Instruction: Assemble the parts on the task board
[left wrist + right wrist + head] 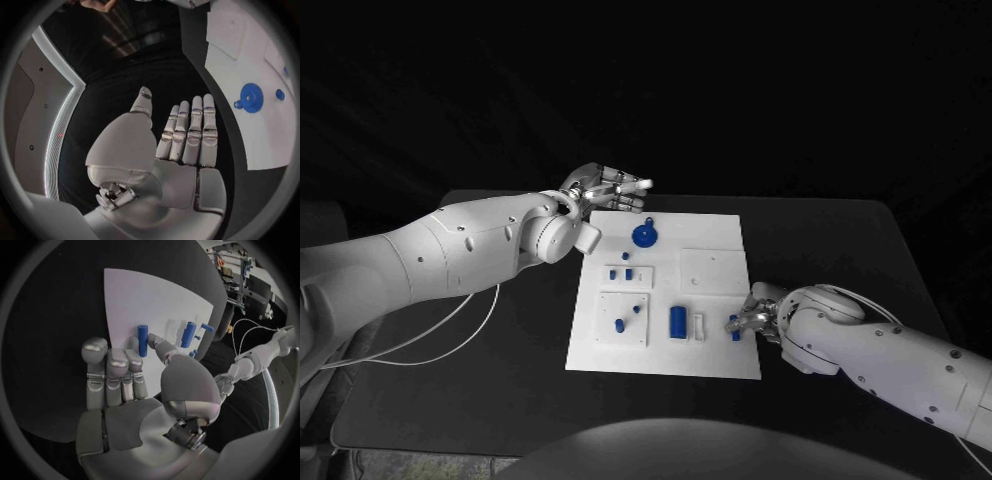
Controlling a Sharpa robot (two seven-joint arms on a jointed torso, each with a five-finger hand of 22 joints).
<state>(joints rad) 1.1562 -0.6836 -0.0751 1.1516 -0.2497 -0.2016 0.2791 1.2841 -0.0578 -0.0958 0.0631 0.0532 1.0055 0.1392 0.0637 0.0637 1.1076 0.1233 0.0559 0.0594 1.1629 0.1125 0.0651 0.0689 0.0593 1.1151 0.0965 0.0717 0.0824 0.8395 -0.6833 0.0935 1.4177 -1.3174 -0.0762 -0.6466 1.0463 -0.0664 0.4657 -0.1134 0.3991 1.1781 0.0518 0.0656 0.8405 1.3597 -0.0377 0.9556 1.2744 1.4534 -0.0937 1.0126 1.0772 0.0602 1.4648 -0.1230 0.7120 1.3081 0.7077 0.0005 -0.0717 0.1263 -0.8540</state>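
The bench (488, 400) carries the task board (711, 355), a white plate lying with its long axis running away from the robot. The blue parts are grouped on the near half and at the far-left corner of the board.

The left robot hand (606, 190) hangs off the board's far-left corner, fingers straight and pressed side by side, holding nothing. In the left wrist view the same hand (181, 135) is flat, with the blue gear (251, 97) lying on the board off to the side of its fingers, not touched.

The right robot hand (759, 318) sits at the board's near-right edge. In the right wrist view its thumb and a finger pinch a small blue peg (142, 340), whose long axis lies roughly level along the board surface. The other fingers (115, 375) are bent beside it.

Judgement: the right robot hand is the nearer one for the coming move. The blue cylinder (678, 320) lies just inboard of the peg, long axis parallel to the board's long side, with a white piece (698, 327) between them. Bare board lies beyond the hand, toward the far-right quarter; the near edge is close behind the hand, leaving little room to retreat.
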